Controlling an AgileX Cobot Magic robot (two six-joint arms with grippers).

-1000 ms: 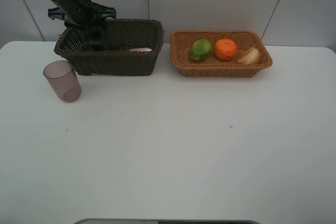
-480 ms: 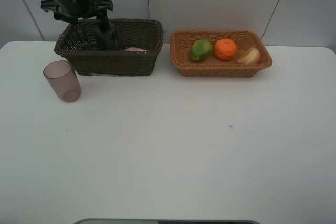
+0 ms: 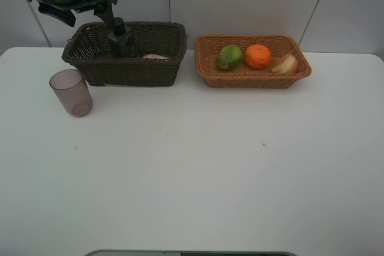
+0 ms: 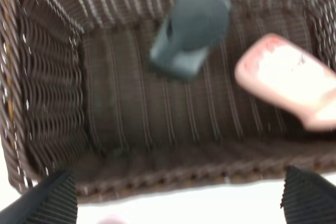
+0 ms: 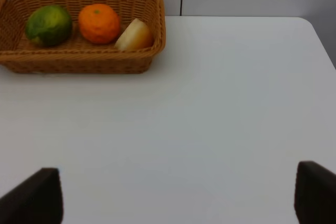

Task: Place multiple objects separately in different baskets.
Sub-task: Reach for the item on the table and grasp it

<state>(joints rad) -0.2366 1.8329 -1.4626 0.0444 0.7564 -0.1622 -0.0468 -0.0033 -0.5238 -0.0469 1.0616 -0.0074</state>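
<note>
the left gripper point(image 4: 178, 195) hangs above the deep dark brown wicker basket point(image 3: 90, 67) with its fingers spread wide and nothing between them, while inside that basket the dark grey pump bottle point(image 3: 120, 38) stands upright beside the pink white-capped bottle point(image 4: 289, 80), which lies on its side. the shallow light orange-tan wicker basket point(image 3: 207, 73) holds the green oval fruit point(image 3: 229, 57), the round orange point(image 3: 258, 56) and the pale red-yellow fruit point(image 3: 285, 63) in a row, and the translucent mauve cup point(image 3: 71, 92) stands on the white table point(image 3: 198, 172) just in front of the dark basket's left end. the right gripper point(image 5: 178, 195) is released too, its dark fingertips apart over bare tabletop, well short of the tan basket.
</note>
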